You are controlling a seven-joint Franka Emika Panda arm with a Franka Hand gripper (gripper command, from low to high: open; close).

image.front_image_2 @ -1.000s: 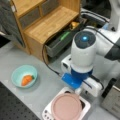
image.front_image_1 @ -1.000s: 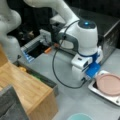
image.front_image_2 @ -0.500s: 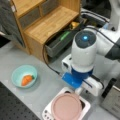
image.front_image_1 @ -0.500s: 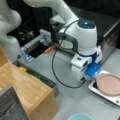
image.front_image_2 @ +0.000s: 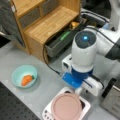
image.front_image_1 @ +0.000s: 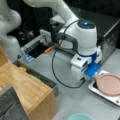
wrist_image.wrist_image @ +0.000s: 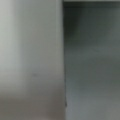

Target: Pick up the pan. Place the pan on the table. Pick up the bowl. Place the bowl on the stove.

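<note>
The dusty-pink pan [image.front_image_1: 110, 83] [image.front_image_2: 66, 106] lies on the white-rimmed stove [image.front_image_1: 99, 91] [image.front_image_2: 47, 113] in both front views. My gripper [image.front_image_1: 84, 79] [image.front_image_2: 78, 90] hangs low under the white and blue wrist, right at the pan's edge nearest the arm, with its fingers mostly hidden by the wrist. The teal bowl [image.front_image_2: 24, 76] stands on the grey table [image.front_image_2: 15, 55] to a front view's left with an orange carrot [image.front_image_2: 26, 80] in it. Only the bowl's rim [image.front_image_1: 80, 117] shows at a front view's bottom. The wrist view holds only blurred grey and white surfaces.
A wooden shelf block [image.front_image_2: 50, 25] [image.front_image_1: 27, 90] with a dark drawer tray [image.front_image_2: 60, 42] stands behind the arm. The steel toaster oven [image.front_image_1: 110, 32] [image.front_image_2: 111, 100] sits close beside the stove. A black cable [image.front_image_1: 53, 65] loops from the wrist over the table.
</note>
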